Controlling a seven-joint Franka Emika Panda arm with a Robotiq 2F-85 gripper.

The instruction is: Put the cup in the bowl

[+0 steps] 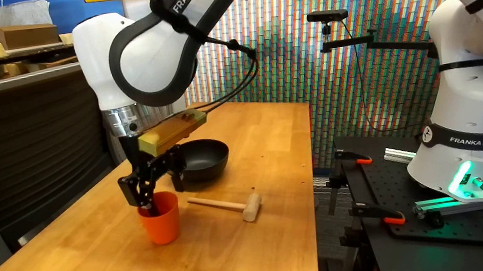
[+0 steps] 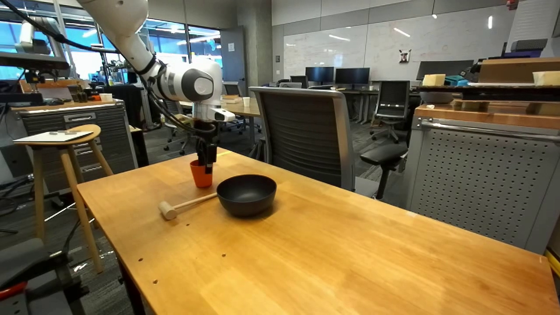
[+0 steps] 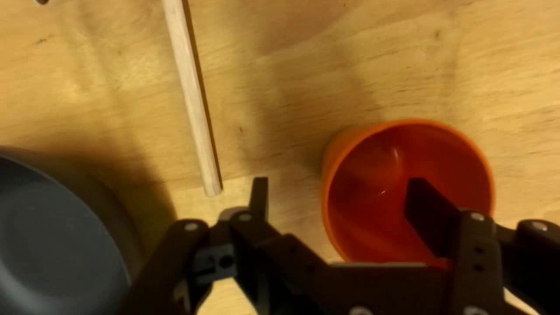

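Note:
The orange-red cup point(image 1: 162, 228) stands upright on the wooden table; it also shows in an exterior view point(image 2: 202, 178) and the wrist view point(image 3: 363, 223). The black bowl point(image 1: 208, 161) stands close by; it also shows in an exterior view point(image 2: 247, 197) and at the left of the wrist view point(image 3: 57, 245). My gripper point(image 3: 339, 186) is open and straddles the cup's wall on the bowl side. One finger is inside the cup's mouth, the other is outside, between cup and bowl. Both fingers look apart from the wall in the wrist view.
A wooden mallet point(image 1: 227, 205) lies beside the cup and bowl; its handle end point(image 3: 197, 113) points toward the gap between them, and its head shows in an exterior view point(image 2: 167, 211). A chair point(image 2: 306, 135) stands at the table's edge point(image 2: 393, 210).

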